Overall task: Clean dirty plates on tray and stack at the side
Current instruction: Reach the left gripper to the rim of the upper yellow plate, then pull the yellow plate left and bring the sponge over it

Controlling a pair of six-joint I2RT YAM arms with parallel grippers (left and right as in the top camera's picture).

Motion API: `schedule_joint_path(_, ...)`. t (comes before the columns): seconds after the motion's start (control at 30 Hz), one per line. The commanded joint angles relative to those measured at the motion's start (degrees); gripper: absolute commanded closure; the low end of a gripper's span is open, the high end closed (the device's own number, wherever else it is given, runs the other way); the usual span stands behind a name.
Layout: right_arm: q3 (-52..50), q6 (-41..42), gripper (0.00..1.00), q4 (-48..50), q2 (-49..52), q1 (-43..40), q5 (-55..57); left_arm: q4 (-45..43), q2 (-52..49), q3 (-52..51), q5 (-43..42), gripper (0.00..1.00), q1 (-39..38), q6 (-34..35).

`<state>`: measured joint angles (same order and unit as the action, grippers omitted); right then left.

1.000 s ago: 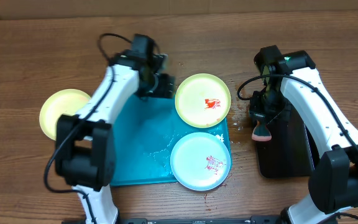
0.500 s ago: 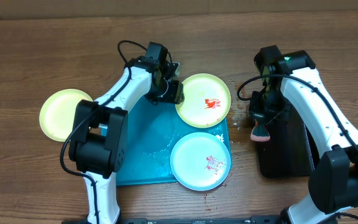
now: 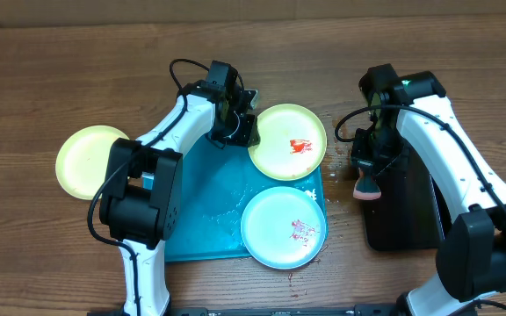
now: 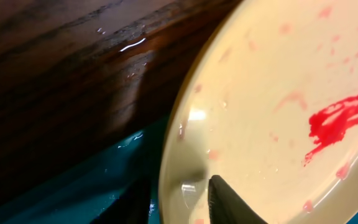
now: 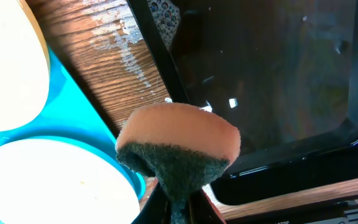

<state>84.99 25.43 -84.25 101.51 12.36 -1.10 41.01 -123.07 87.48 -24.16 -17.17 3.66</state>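
Reaching to the smeared yellow-green plate (image 3: 286, 140) at the far right corner of the tray (image 3: 200, 211), my left fingers (image 4: 229, 202) stand on both sides of its rim; I cannot tell if they press it. My right fingers (image 3: 366, 168) are clamped on a sponge (image 5: 178, 140) over the black tray (image 3: 407, 211). 1 blue plate (image 3: 282, 226) lies on the tray, 1 plain plate (image 3: 90, 161) on the tabletop (image 3: 42, 79).

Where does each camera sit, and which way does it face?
Overhead: above the table, looking straight down on the tray, left gripper, right gripper.
Left wrist: on the left arm, facing the smeared plate; its dark fingers straddle the rim.
Right wrist: on the right arm, facing the black tray; its pinched sponge shows.
Shared: the smeared plate, overhead and left wrist.
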Motion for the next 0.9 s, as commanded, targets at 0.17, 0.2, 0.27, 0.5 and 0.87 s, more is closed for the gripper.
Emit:
schedule_joint_path(0.17, 0.2, -0.2, 0.96, -0.2, -1.8, -0.2, -0.1, -0.5, -1.3, 0.3, -1.4, 0.49, 0.2, -1.6)
schedule_joint_path(0.2, 0.2, -0.2, 0.96, -0.3, -1.8, -0.2, -0.1, -0.5, -1.3, 0.3, -1.4, 0.52, 0.2, -1.6)
schedule_joint_path(0.27, 0.2, -0.2, 0.96, -0.3, -1.8, -0.2, -0.1, -0.7, -1.4, 0.3, -1.4, 0.82, 0.2, -1.6)
schedule_joint_path(0.5, 0.2, -0.2, 0.96, -0.5, -1.8, -0.2, -0.4, -0.4, -1.4, 0.0, -0.2, 0.95, 0.3, -1.0)
schedule_joint_path(0.87, 0.2, -3.2, 0.96, 0.2, -1.8, -0.2, -1.6, 10.2, 0.5, 0.1, 19.6, 0.96, 4.6, 10.1)
